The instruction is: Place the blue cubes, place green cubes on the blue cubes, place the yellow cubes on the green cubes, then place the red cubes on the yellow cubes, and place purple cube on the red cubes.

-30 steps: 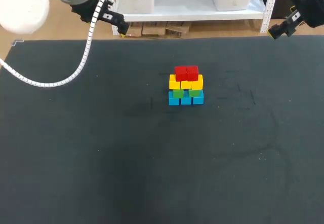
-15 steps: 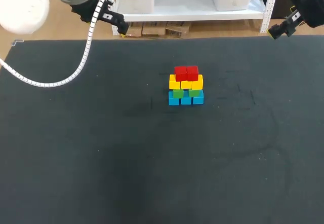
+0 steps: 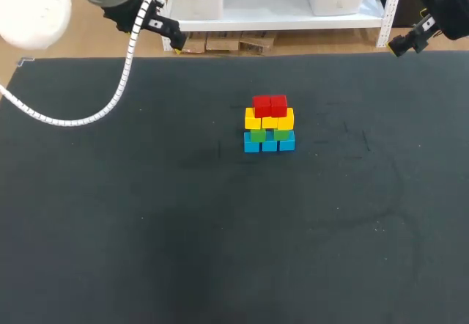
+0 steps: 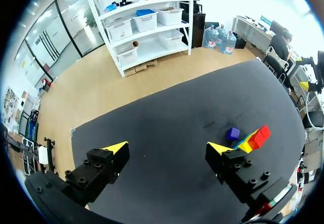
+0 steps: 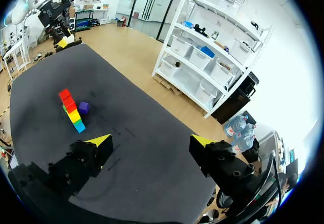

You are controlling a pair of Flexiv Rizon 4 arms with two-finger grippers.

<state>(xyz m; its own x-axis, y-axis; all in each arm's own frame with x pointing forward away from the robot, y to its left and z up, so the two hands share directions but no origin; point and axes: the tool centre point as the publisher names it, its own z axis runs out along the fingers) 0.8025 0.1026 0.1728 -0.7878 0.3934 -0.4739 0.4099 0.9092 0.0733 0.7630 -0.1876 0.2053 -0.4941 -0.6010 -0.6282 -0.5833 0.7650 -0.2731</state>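
A small stack stands in the middle of the table: blue cubes [image 3: 269, 145] at the bottom, green cubes [image 3: 256, 135] on them, then yellow cubes [image 3: 269, 122], with two red cubes [image 3: 270, 105] on top. The purple cube [image 4: 232, 133] lies on the table right beside the stack, on its far side; the right wrist view shows the purple cube [image 5: 83, 107] too, while the head view hides it. My left gripper [image 4: 167, 148] hangs open and empty high over the table's far left corner [image 3: 170, 38]. My right gripper [image 5: 150, 140] is open and empty at the far right [image 3: 407, 40].
The black table top [image 3: 146, 221] stretches wide on all sides of the stack. Its far edge [image 3: 293, 55] runs just beneath both grippers. A white ribbed cable [image 3: 110, 104] from my left arm loops over the table's far left part.
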